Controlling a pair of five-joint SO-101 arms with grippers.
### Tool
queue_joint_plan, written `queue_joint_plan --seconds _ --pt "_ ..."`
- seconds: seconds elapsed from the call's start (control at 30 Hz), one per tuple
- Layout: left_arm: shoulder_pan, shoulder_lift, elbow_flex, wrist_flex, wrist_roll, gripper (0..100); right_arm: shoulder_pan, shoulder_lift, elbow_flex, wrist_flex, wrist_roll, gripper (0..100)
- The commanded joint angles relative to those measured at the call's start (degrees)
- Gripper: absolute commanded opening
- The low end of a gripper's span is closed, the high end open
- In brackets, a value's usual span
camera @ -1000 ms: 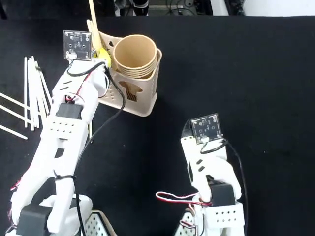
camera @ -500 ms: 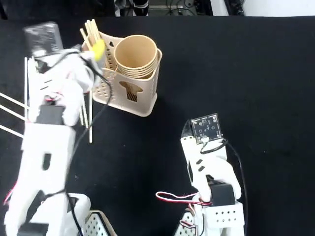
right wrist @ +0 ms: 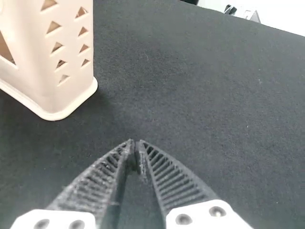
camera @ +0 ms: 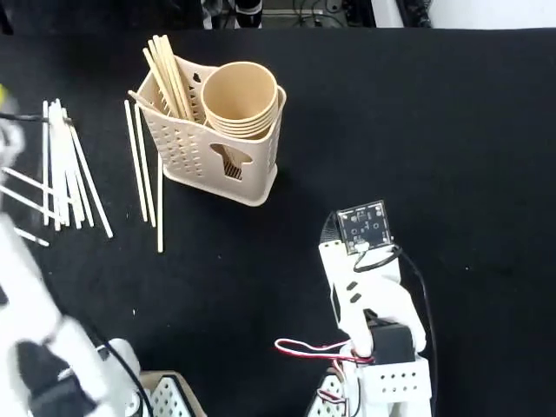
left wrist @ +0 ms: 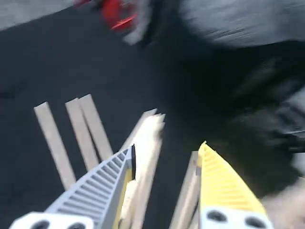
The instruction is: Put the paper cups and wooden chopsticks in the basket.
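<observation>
The beige basket stands at the back left with stacked paper cups and several wooden chopsticks upright in it. More chopsticks lie loose on the black table to its left, and three lie close beside it. My left gripper is open, hovering high over loose chopsticks with nothing held. That arm is a blur at the far left edge. My right gripper is shut and empty, resting low in front of the basket, apart from it.
The right arm's body stands at the front centre. A perforated white base sits at the front left edge. Black tabletop stretches to the right of the basket.
My left arm has swung away from the basket to the far left, over the loose chopsticks, leaving a chopstick in the basket. The right arm has not moved.
</observation>
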Motion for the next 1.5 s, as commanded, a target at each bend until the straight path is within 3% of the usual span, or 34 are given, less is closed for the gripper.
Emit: queue_joint_plan --seconds 0.0,0.27,0.53,0.93,1.07,1.2,1.47 --pt "-7.25 11.08 -3.74 -1.05 -2.64 22 -0.53 -2.86 -0.13 -0.18 0.62 1.3" --pt "-14.81 37.1 -16.31 -2.99 -2.9 22 -0.53 -2.86 -0.13 -0.09 0.62 1.3" --pt "-15.16 63.47 -37.41 -2.37 -2.73 22 -0.62 -2.86 -0.13 0.0 0.62 1.3" --pt "-16.13 92.4 -78.02 14.51 -3.08 22 -0.62 -2.86 -0.13 0.0 0.62 1.3" --pt "-16.57 98.81 -88.57 18.81 -3.08 19 -0.62 -2.86 -0.13 0.0 0.62 1.3" --pt "-16.57 100.31 -93.23 22.95 -3.16 2 -0.62 -2.86 -0.13 0.0 0.62 1.3" --pt "-13.58 88.26 -92.97 30.68 -3.16 3 -0.62 -2.86 -0.13 0.0 0.62 1.3"
